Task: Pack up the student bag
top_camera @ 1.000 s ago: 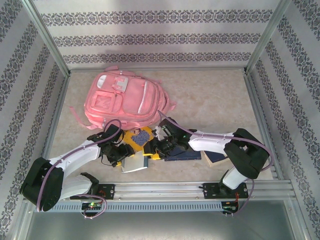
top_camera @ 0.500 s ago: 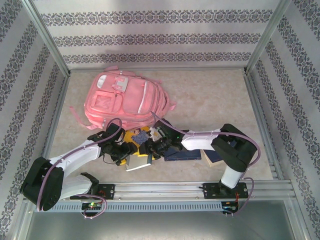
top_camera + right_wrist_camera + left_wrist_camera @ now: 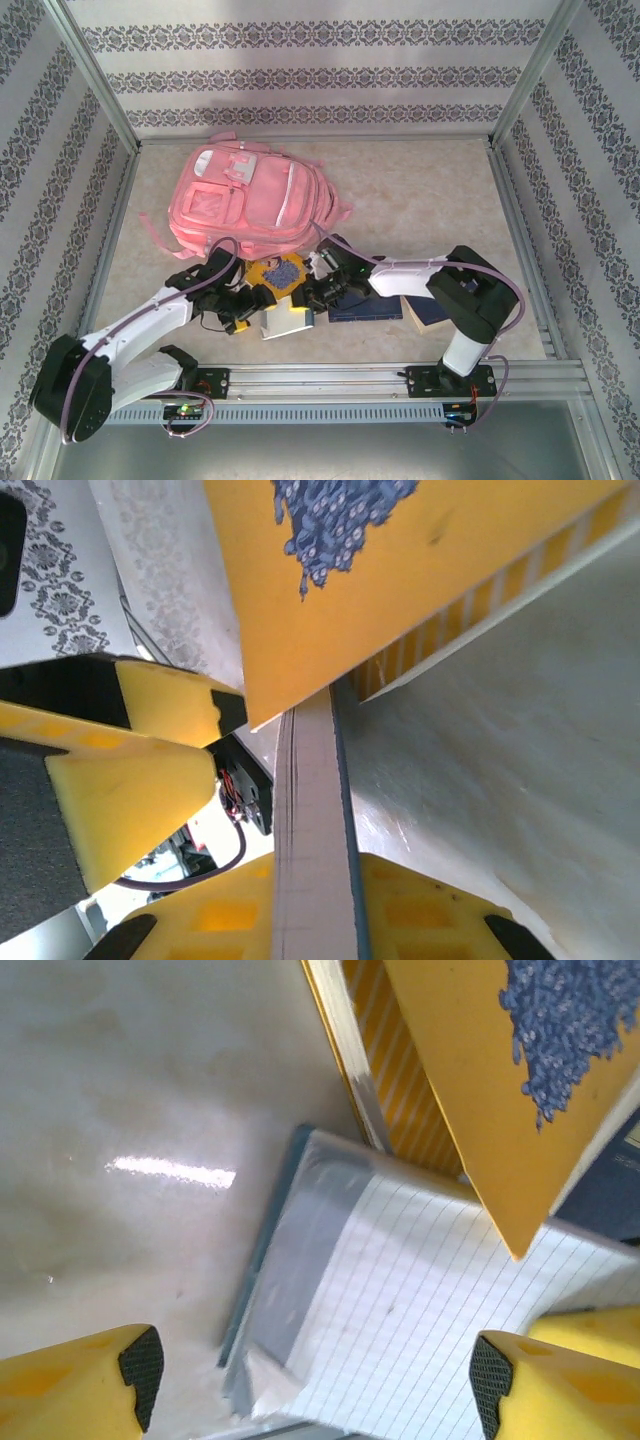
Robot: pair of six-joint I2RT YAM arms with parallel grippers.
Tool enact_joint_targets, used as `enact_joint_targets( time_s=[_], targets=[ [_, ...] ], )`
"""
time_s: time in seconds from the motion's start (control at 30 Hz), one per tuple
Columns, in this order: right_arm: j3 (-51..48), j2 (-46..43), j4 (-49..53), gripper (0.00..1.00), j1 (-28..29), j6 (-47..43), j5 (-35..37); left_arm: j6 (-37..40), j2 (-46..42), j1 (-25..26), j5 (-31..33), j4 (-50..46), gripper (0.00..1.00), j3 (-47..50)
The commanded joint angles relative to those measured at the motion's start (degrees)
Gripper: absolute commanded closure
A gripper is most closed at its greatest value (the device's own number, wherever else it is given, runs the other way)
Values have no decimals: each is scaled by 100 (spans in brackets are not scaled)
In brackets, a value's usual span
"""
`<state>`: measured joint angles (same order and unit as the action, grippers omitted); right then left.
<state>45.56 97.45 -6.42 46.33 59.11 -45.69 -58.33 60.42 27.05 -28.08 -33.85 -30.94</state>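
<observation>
1. Ref pt = the notebook (image 3: 287, 326): tilted, its R side held up off the table (image 3: 430, 200) by the R gripper, lined pages up, blue-grey cover edge showing along its L side.
2. The bag (image 3: 245, 200) is on the far side of the notebook, a bit to its L. It lies flat w/ front pockets up and pink straps trailing out both sides. It doesn't touch the notebook. Can't tell if any zip is open.
3. A yellow book (image 3: 278, 272) w/ a blue speckled patch sits betw. bag and notebook. Its near corner overhangs the notebook's far edge, and its far edge is right by the bag.
4. The L gripper (image 3: 315, 1380) is at the notebook's L edge, jaws spread wide, gripping nothing. One finger is over bare table just L of the notebook, the other over the lined page.
5. The R gripper (image 3: 315, 920) is at the notebook's far-R corner. Its fingers are closed in on the notebook's edge, w/ the page block and blue cover pinched betw. the two yellow fingers.
6. In the R wrist view the L gripper's yellow fingers show just beside that same edge, apart from it.
7. A dark blue book (image 3: 365, 308) lies flat just R of the notebook, partly under the R arm.
8. A 2nd dark book (image 3: 425, 315) lies further R of the notebook, also partly under that arm.
</observation>
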Motion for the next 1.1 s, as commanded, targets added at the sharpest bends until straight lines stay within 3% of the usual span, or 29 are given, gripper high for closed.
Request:
enact_joint_targets(
  time_s=[0.0,0.17,0.4,0.67,0.8,0.97,1.0,1.07],
  targets=[
    [93,-684,299,100,-287,-246,-99,228,-454,24,-7,-646,17,-336],
    [453,-1425,501,100,-784,-73,-432,31,-883,-64,-354,-217,14,-613],
    [1029,-1982,488,100,-1242,299,-1007,-443,-578,-194,-1119,1276,16,-1241],
    [1045,-2573,74,100,-1563,1059,-894,-1261,-471,-212,-1173,2563,24,-1744],
    [1025,-2769,-62,100,-1574,1300,-752,-1796,-402,-209,-1122,3400,44,-1610],
    [966,-3007,44,100,-1648,1351,-531,-2029,-341,-210,-1063,3845,81,-1722],
    [982,-3034,152,96,-1668,1304,-502,-2025,-345,-216,-1032,3836,88,-1767],
    [970,-3126,396,77,-1734,1235,-369,-2018,-347,-210,-956,3850,98,-1841]
  ],
)
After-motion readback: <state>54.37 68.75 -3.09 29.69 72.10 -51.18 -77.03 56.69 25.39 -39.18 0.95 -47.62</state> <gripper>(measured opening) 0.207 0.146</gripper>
